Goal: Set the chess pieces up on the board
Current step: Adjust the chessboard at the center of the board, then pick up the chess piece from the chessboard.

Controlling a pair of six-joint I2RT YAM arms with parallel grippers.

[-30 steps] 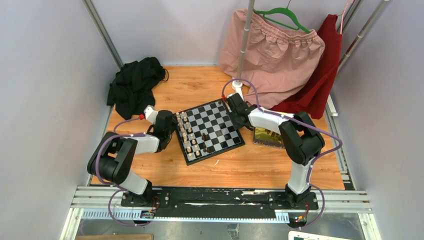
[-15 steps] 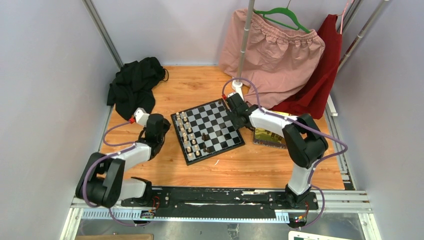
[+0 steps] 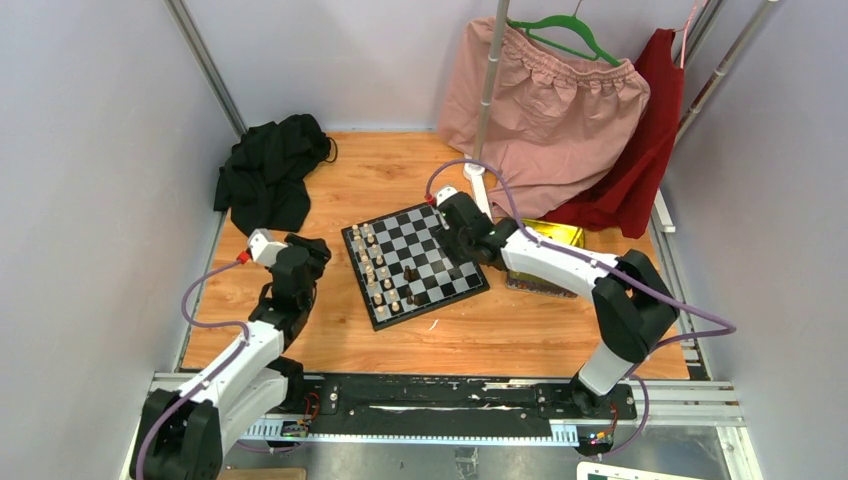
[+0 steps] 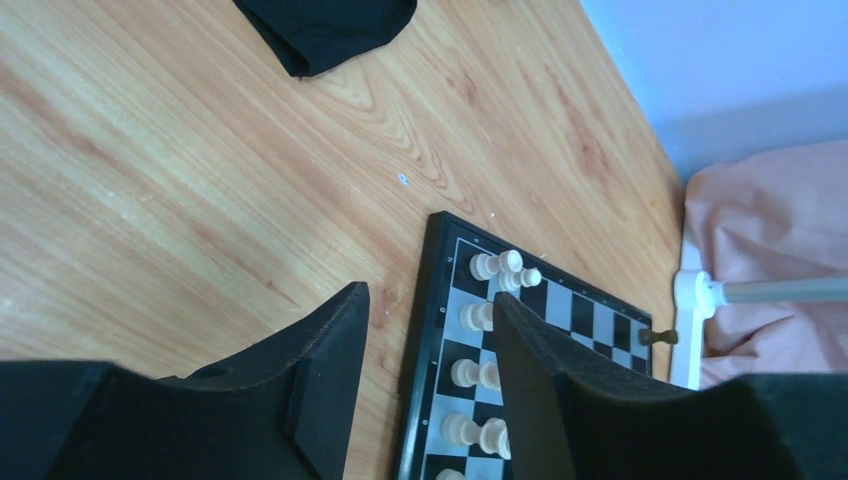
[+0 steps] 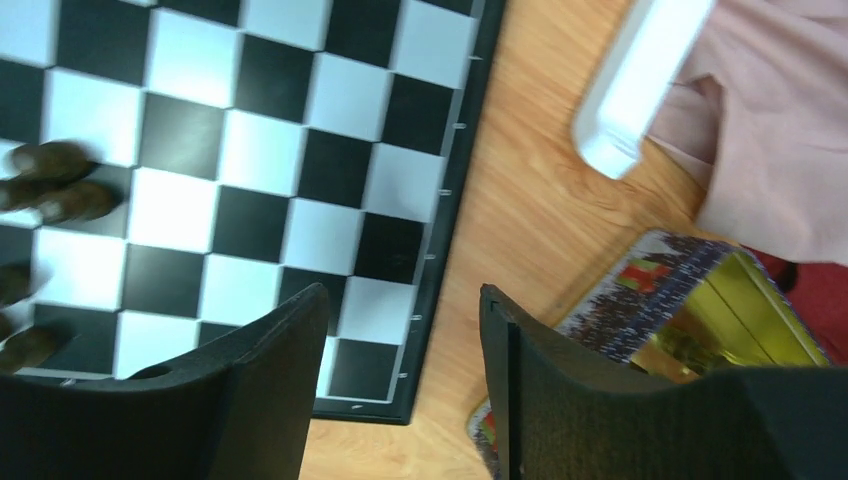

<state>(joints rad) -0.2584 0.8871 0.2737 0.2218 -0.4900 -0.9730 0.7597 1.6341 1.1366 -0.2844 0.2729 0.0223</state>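
**Both pincers released, nothing held at the chessboard**

The small black-and-white chequered chessboard with its black border [image 3: 430, 307] lies askew mid-way across the wooden counter [image 3: 330, 180]; cream-white chessmen [image 3: 374, 268] crowd in two files down its left side; a few dark brown chessmen [image 3: 411, 273] stand nearer the middle.

The left pincer [image 3: 312, 247] hangs just off the board's left edge, over bare wood; from its wrist, the black fingers [image 4: 330, 380] stand apart, released, with wood, the board's border, squares and some white chessmen seen between them.

The right pincer [image 3: 452, 238] is over the board's right side; its fingers [image 5: 270, 380] are spread wide and empty; vacant squares and the border lie beneath, the dark men off to one side.

A shiny yellow metal tin [image 3: 545, 258] sits just beside the board's right edge; a crumpled black cloth [image 3: 268, 175] lies at the far left; a pink garment on a green hanger [image 3: 555, 110] and a red garment [image 3: 640, 155] hang at the far right.
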